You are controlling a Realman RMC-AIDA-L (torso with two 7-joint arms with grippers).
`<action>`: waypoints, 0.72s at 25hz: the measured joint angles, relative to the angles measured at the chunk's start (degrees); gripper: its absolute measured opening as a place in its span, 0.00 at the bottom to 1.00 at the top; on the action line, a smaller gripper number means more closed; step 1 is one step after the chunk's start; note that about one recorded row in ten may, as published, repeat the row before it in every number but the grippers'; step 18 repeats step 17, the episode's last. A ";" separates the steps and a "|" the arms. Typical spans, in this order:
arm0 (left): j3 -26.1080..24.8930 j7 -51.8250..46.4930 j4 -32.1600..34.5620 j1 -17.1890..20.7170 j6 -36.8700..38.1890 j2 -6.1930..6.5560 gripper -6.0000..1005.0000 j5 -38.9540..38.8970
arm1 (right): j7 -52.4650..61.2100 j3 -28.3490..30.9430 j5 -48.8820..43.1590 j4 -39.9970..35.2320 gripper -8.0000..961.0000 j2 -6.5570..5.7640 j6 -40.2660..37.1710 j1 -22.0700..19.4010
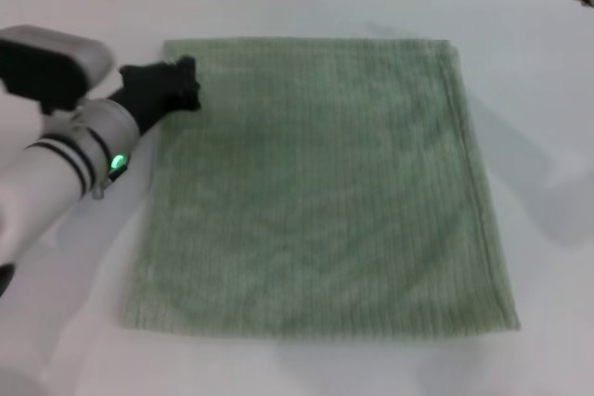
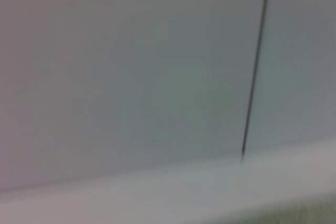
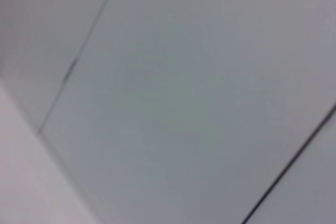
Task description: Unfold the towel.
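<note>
Head view: towel (image 1: 316, 187) lies flat; my left gripper (image 1: 176, 85) sits at its far-left corner, grip indeterminate. Wrist views show blurred wall panels (image 2: 131, 66) and table, with a bit of towel in the left one.

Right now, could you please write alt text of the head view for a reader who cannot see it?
A pale green towel lies spread flat on a white table. The left gripper sits at the towel's far left corner. The right arm shows only in the top right corner of the picture.
</note>
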 joint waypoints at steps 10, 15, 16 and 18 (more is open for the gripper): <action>-3.54 -0.98 0.04 7.93 26.15 0.45 0.13 0.14 | -0.68 -4.16 -3.21 2.42 0.32 -0.01 -6.79 0.84; -4.20 -1.29 0.71 8.61 27.75 0.46 0.28 0.12 | 1.59 -9.19 -8.92 4.86 0.32 -0.01 -21.27 0.14; -4.21 -1.26 0.72 8.71 28.07 0.46 0.33 0.10 | 1.59 -9.19 -8.92 4.86 0.32 -0.01 -21.27 0.14; -4.28 -1.23 0.72 8.88 28.79 0.46 0.38 0.09 | 1.67 -10.49 -9.36 6.45 0.32 -0.01 -26.65 -0.67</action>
